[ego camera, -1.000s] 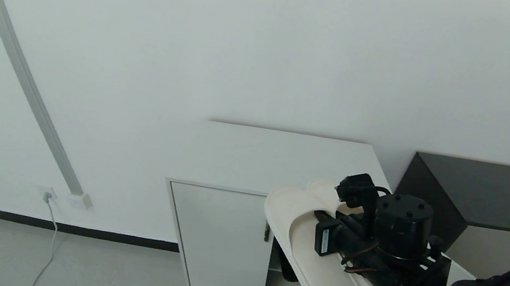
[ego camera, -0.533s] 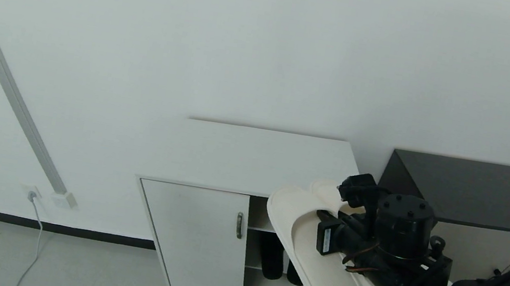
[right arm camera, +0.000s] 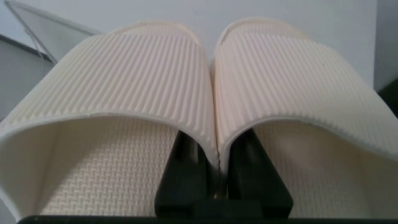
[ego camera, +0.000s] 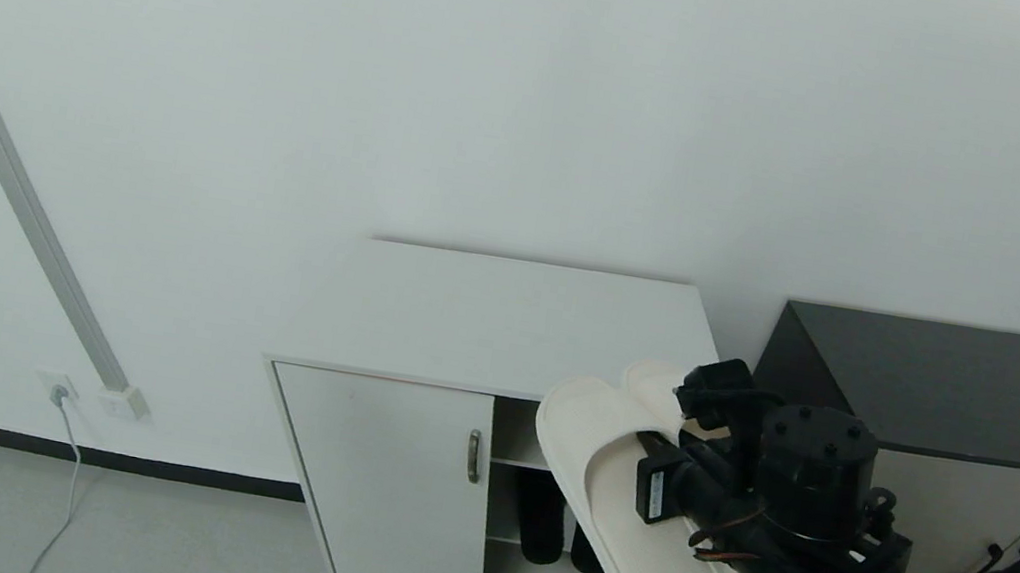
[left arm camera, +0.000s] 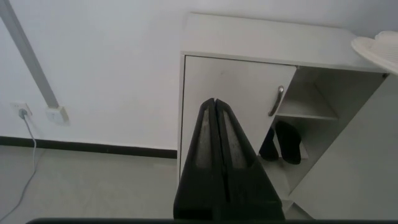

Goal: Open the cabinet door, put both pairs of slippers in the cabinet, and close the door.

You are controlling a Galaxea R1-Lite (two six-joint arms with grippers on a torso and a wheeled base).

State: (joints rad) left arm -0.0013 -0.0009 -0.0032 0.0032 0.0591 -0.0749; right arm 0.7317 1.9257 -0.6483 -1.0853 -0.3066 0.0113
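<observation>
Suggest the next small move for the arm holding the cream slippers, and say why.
Probably ease the right gripper forward and down toward the cabinet's open compartment: its fingers clamp the cream slippers, the opening lies just beyond them, and a black pair stands inside below the upper shelf.

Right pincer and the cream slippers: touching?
Touching. The right wrist view shows the right pincer clamped on the adjoining inner strap walls of the cream slippers, with one finger inside each slipper.
</observation>
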